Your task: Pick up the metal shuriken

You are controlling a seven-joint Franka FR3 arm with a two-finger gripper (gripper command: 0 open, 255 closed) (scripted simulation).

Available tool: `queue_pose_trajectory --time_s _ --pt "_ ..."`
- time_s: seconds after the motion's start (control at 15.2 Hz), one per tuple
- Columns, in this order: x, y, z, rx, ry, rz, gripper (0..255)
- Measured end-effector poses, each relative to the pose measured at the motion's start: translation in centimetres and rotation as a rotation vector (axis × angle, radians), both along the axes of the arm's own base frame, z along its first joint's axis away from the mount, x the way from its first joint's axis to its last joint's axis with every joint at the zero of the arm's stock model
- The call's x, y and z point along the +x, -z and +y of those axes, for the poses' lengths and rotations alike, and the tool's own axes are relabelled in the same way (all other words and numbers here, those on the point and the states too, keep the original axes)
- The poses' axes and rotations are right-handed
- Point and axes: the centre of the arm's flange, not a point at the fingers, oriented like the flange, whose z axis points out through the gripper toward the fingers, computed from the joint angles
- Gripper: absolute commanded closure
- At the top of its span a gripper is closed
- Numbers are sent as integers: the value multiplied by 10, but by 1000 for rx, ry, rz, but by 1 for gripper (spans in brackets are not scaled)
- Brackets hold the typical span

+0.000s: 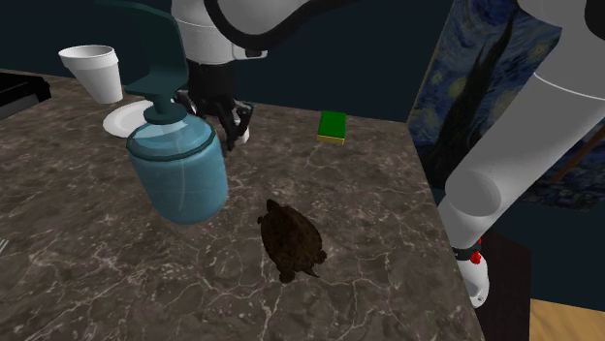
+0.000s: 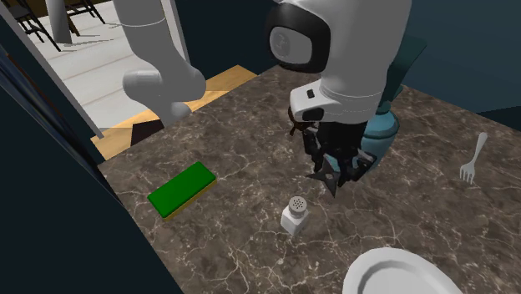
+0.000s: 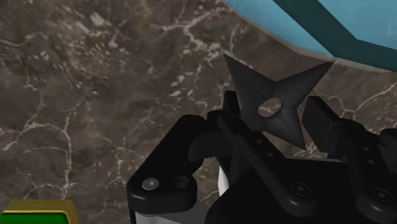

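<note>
A dark grey four-pointed shuriken [image 3: 284, 86] with a round hole in its middle sits between my two black fingers. My gripper [image 3: 275, 109] is shut on it, one finger [image 3: 232, 111] on each side. In the second exterior view the shuriken [image 2: 329, 178] hangs in the gripper [image 2: 332, 167] low over the brown marble counter [image 2: 242, 242]; whether a tip touches the stone I cannot tell. In the shoulder view the gripper [image 1: 233, 124] points down just behind a blue water jug [image 1: 179, 174].
The blue jug [image 2: 382, 132] stands close beside the gripper. A white shaker [image 2: 294, 215], a green sponge [image 2: 181, 190], a white plate [image 2: 392, 271] and a white fork [image 2: 473, 159] lie around. A brown turtle figure [image 1: 291, 237] and a white cup [image 1: 92, 68] also rest on the counter.
</note>
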Motion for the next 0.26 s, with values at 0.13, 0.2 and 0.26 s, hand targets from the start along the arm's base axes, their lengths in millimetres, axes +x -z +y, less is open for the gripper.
queue_pose_trajectory --time_s 0.13,0.2,0.26 --pt "-1 -11 0 0 0 0 255" --pt "0 -15 0 0 0 0 255" --pt "-1 -19 0 0 0 0 255"
